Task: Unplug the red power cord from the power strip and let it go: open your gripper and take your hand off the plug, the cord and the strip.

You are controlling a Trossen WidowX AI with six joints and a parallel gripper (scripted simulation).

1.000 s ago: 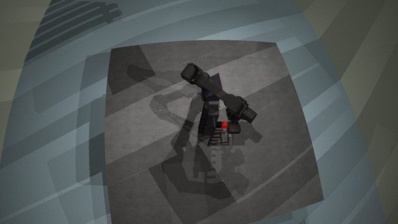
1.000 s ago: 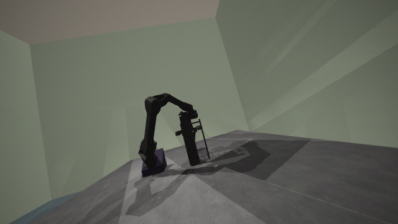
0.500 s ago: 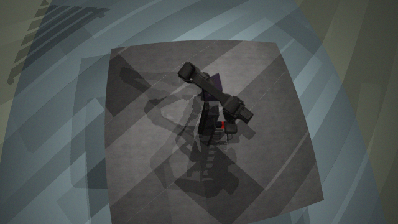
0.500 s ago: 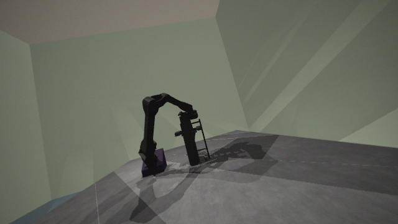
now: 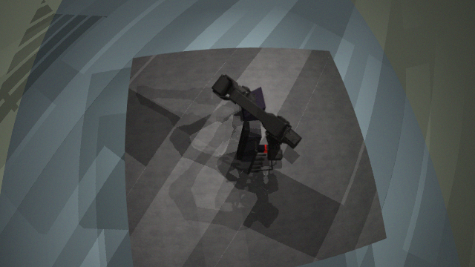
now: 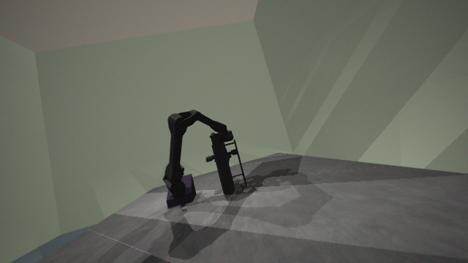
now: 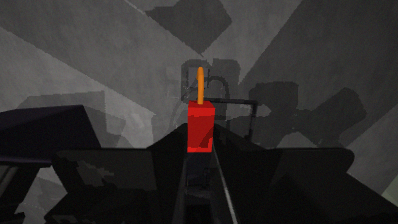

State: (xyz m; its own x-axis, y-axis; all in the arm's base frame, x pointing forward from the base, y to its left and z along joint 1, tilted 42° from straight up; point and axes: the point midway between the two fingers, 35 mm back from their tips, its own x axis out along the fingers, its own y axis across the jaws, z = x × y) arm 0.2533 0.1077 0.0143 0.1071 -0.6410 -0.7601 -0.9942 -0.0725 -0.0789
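The red plug [image 7: 201,125] [image 5: 266,149] sits between my dark fingers in the wrist view, with an orange stub of cord [image 7: 200,85] sticking out of its far end. My gripper [image 7: 200,127] [image 5: 269,151] [image 6: 224,137] is shut on the plug. It sits at the top of a tall dark upright block [image 6: 224,172] [image 5: 244,144], which appears to be the power strip. Whether the plug's prongs sit in the strip is hidden by my fingers.
A thin black ladder-like wire rack [image 6: 238,164] [image 5: 264,168] leans against the block's far side. The arm's purple base [image 6: 183,193] [image 5: 260,96] stands just behind. The grey floor slab [image 5: 185,208] [image 6: 347,219] ends in edges all round.
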